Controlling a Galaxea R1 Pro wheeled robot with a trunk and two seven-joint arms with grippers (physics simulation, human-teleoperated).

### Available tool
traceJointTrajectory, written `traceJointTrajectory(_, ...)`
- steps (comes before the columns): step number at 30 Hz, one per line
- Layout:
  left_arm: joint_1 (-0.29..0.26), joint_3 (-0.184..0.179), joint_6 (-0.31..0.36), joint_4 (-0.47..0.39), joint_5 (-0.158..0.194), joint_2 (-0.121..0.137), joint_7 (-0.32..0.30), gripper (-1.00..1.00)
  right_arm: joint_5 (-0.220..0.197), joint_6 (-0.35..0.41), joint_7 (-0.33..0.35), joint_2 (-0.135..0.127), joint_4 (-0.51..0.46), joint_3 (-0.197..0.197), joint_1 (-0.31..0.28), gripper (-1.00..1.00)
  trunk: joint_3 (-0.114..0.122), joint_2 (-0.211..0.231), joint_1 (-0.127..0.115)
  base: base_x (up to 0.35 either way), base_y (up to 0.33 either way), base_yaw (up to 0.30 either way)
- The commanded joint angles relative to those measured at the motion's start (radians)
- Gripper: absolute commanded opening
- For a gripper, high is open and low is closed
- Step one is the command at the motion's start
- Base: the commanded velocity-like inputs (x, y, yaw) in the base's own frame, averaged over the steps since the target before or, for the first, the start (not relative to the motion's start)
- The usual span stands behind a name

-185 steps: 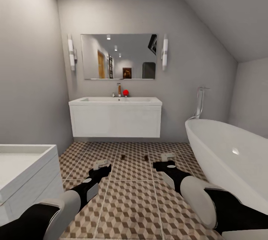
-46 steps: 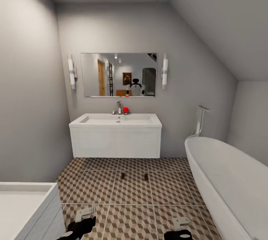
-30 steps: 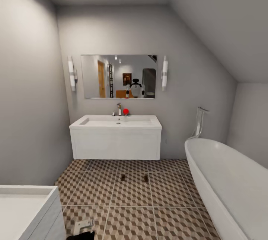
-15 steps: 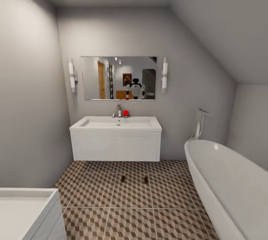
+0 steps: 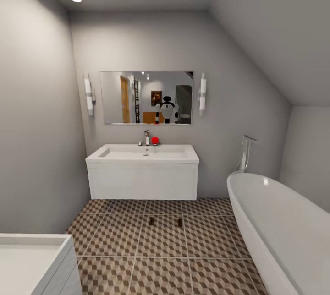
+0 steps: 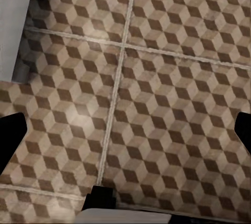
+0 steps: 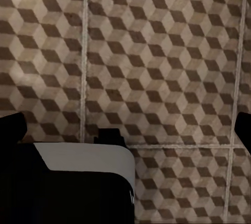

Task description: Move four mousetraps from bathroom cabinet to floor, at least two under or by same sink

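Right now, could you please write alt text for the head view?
Two mousetraps lie on the cube-patterned bathroom floor, just in front of the white wall-hung sink below a mirror. A white bathtub stands on the right.

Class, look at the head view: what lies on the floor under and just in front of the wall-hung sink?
Two mousetraps lie on the bathroom floor, slightly in front of the sink. Directly beneath the sink, tiles reach the wall; the strip nearest the wall is hidden.
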Motion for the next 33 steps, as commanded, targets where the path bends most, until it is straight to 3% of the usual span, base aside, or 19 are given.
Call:
traceJointTrajectory(1, 0.007, -0.009, -0.004, 0.0, 0.007, 0.0, 0.002, 1.0, 0.01, -0.003, -0.004, 0.0, 0.003, -0.008, 0.001, 1.0, -0.001, -0.001, 0.0, 0.0, 0.0, 0.0)
traceJointTrajectory(33, 0.062, -0.009, 0.0, 0.0, 0.008, 0.002, 0.012, 1.0, 0.01, 0.003, 0.007, 0.005, 0.004, -0.009, 0.041, 1.0, -0.001, -0.001, 0.0, 0.0, 0.0, 0.007)
